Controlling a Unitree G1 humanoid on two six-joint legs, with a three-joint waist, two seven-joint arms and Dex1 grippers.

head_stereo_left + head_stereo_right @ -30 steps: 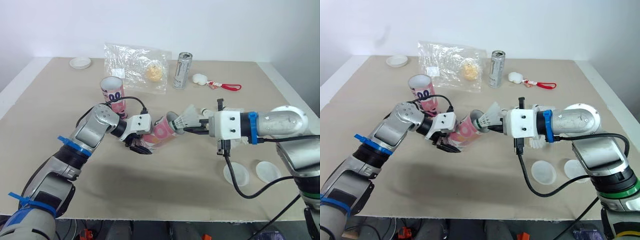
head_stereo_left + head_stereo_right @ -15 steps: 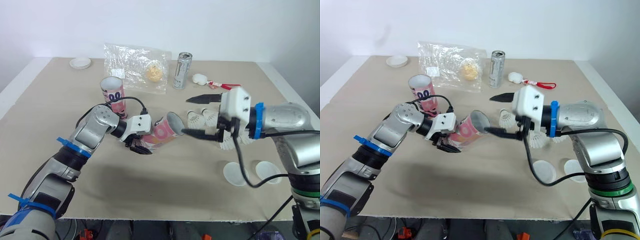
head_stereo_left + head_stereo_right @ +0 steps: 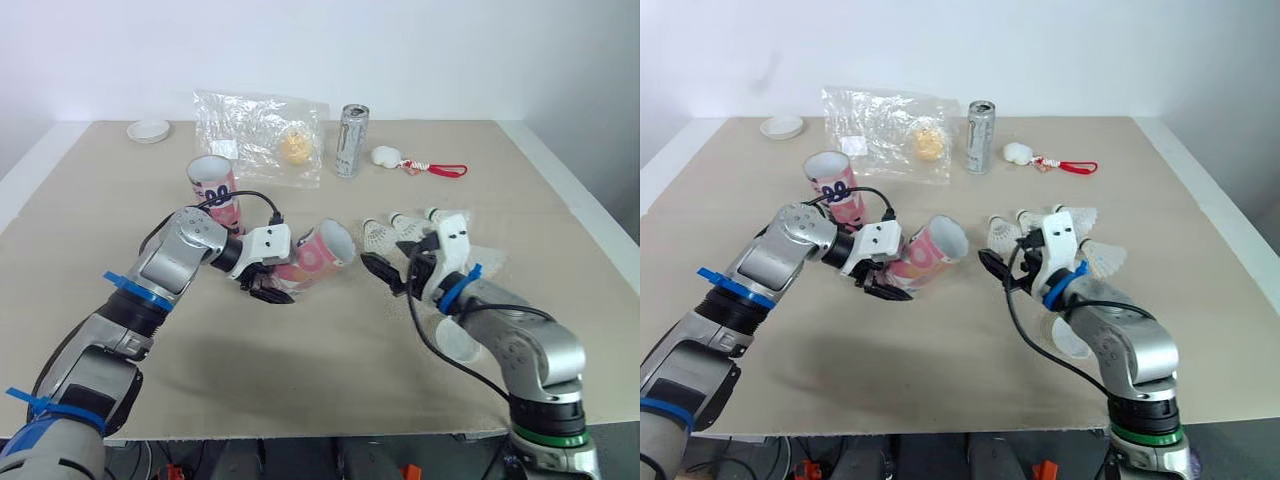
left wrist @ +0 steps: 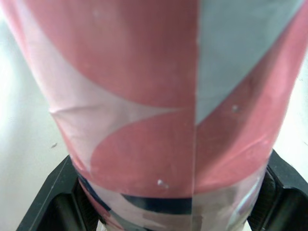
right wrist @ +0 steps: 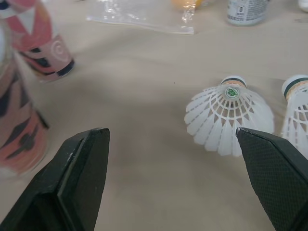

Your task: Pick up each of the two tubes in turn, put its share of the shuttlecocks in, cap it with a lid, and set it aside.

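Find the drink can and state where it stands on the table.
In the head views, the can stands upright toward the far edge of the table, between the clear plastic bag on its left and a white charm on its right.

A tube [image 3: 318,258] is tilting near the table's [image 3: 300,380] middle, its mouth facing right toward the shuttlecocks [image 3: 378,236]. A second tube [image 3: 213,185] is standing behind it, to the left. Farther back, a lid [image 3: 148,130], bag [image 3: 262,135], can [image 3: 349,140] and charm [image 3: 385,155] are lying left to right.
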